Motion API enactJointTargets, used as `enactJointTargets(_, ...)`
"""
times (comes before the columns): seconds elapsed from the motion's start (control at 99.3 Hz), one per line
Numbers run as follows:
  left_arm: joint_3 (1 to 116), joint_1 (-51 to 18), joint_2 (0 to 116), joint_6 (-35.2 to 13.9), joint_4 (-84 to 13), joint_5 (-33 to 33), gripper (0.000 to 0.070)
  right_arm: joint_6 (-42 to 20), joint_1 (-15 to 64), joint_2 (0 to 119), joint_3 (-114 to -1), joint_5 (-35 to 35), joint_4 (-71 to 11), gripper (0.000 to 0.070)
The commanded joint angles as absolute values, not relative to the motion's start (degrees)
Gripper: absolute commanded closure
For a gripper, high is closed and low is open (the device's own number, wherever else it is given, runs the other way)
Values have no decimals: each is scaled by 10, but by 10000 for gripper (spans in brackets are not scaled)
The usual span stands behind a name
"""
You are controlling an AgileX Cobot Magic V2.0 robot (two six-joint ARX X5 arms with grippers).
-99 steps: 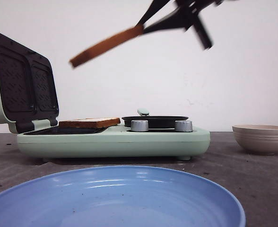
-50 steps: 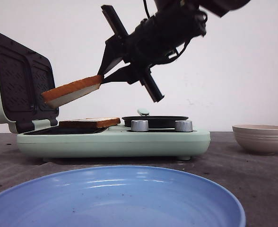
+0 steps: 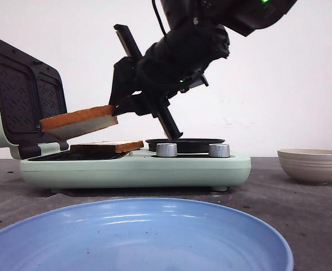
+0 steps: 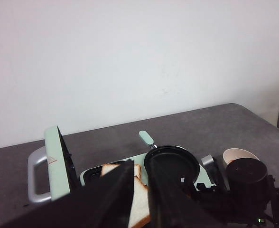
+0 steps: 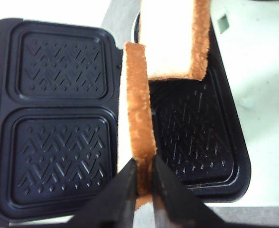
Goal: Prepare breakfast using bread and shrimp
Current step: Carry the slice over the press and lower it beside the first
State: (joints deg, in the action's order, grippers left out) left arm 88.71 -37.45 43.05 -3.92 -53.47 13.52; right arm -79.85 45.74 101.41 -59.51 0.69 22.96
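Note:
One bread slice (image 3: 106,147) lies flat on the lower grill plate (image 5: 196,137) of the mint-green sandwich maker (image 3: 138,169). My right gripper (image 3: 116,110) is shut on the crust edge of a second bread slice (image 3: 78,121), which hangs tilted just above the first, apart from it. In the right wrist view the held slice (image 5: 137,118) is edge-on between the fingers of that gripper (image 5: 143,183), with the lying slice (image 5: 175,38) beyond. My left gripper (image 4: 140,199) hovers high above the maker, open and empty. A tiny orange-red tip, perhaps the shrimp (image 4: 190,194), shows by the pan's rim.
The maker's lid (image 3: 25,96) stands open at the left, its two patterned plates (image 5: 59,118) facing in. A round black pan (image 4: 172,164) and grey knobs (image 3: 166,149) sit on the maker's right half. A blue plate (image 3: 138,237) fills the foreground, a beige bowl (image 3: 313,165) stands right.
My right arm has come down and to the left with its bread slice, from high above the maker to just over the slice on the grill plate.

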Motion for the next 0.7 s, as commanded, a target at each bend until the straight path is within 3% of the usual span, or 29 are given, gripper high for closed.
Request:
enactJointTargets(0.0, 895, -381, 433, -32, -527, 135, 700, -814, 466, 1027, -606, -3, 232, 698)
enactJointTargets(0.483, 895, -391, 433, -32, -527, 135, 700, -821, 485, 1030, -609, -44, 241, 684)
enactJointTargets(0.544, 895, -391, 433, -32, -527, 135, 700, -821, 486, 1030, -609, -47, 240, 659)
enactJointTargets(0.644, 895, -391, 433, -32, -527, 135, 700, -821, 487, 1030, -613, -48, 240, 560)
enactJointTargets(0.695, 895, -391, 433, -32, -527, 135, 700, -823, 490, 1030, -615, -49, 240, 556)
